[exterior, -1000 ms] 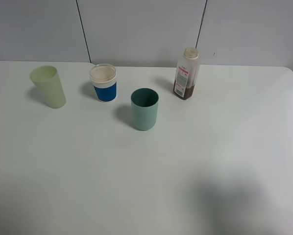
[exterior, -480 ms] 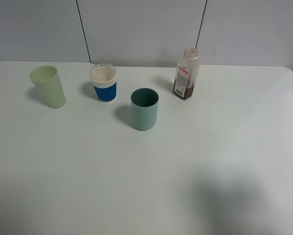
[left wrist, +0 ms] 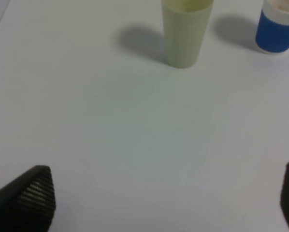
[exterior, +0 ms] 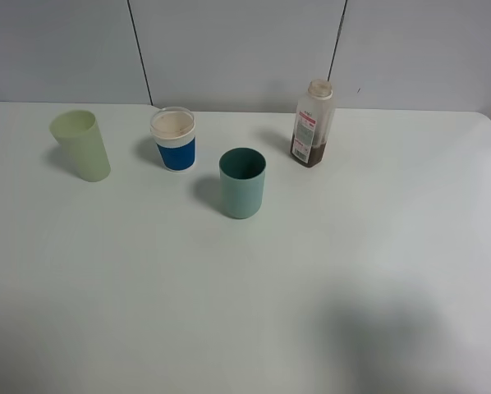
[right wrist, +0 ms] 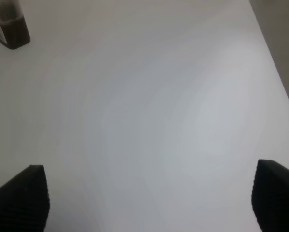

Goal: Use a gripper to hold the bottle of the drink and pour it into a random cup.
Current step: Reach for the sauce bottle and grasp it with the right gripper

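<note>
The bottle [exterior: 313,123] stands upright at the back of the white table [exterior: 311,271], with a red-and-white label and brown drink [exterior: 309,153] low in it. Its base also shows in the right wrist view [right wrist: 10,26]. The teal-green cup [exterior: 242,182] stands upright to the bottle's front left, its dark inside showing. Neither gripper shows in the exterior high view. My left gripper [left wrist: 166,198] is open over bare table, far from the bottle. My right gripper [right wrist: 149,198] is open over bare table, some way from the bottle.
A pale yellow-green tumbler [exterior: 81,145] stands at the back left, also in the left wrist view [left wrist: 185,30]. A blue-and-white cup [exterior: 174,139] stands between it and the teal cup, also in the left wrist view [left wrist: 278,26]. The table's right edge [right wrist: 275,72] runs near my right gripper.
</note>
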Robot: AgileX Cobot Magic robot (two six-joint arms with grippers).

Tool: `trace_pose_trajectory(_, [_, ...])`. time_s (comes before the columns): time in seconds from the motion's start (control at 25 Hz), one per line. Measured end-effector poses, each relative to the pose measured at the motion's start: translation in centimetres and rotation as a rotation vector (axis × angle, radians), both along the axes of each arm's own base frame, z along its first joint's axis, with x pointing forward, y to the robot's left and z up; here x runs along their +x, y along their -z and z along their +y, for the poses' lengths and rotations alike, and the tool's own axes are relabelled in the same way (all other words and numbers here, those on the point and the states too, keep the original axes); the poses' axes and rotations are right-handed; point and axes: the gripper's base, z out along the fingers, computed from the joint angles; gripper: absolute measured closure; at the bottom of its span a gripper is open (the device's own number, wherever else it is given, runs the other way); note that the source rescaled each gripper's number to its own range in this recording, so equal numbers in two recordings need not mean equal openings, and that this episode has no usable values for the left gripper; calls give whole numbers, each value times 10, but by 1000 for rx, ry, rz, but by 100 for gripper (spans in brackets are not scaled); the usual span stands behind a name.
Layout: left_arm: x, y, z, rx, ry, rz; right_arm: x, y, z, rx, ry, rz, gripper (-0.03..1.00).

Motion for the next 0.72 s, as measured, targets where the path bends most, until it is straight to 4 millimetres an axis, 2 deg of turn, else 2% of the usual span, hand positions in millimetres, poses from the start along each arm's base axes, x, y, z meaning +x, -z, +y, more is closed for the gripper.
trace_pose_trajectory(0.72, [0, 0, 0, 0, 0, 0, 0, 0, -1, 3, 12, 0, 12])
